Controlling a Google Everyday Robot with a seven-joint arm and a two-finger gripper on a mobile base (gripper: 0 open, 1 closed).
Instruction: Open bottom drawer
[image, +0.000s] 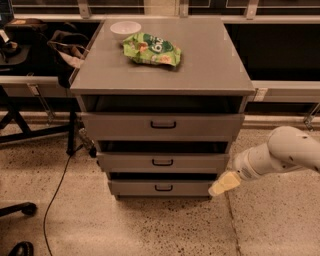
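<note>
The bottom drawer (162, 188) is the lowest, shortest grey front of the three-drawer cabinet, with a small black loop handle (163, 188) at its middle. It stands slightly out from the cabinet body, like the two drawers above it. My gripper (223, 184), with cream-coloured fingers on a white arm (280, 152), reaches in from the right. It sits at the right end of the bottom drawer's front, well to the right of the handle.
The middle drawer (162, 162) and the taller top drawer (162, 125) sit above. A white bowl (125, 29) and a green snack bag (152, 49) lie on the cabinet top (210, 65). A cable (57, 185) and chair legs (20, 207) are at left on the speckled floor.
</note>
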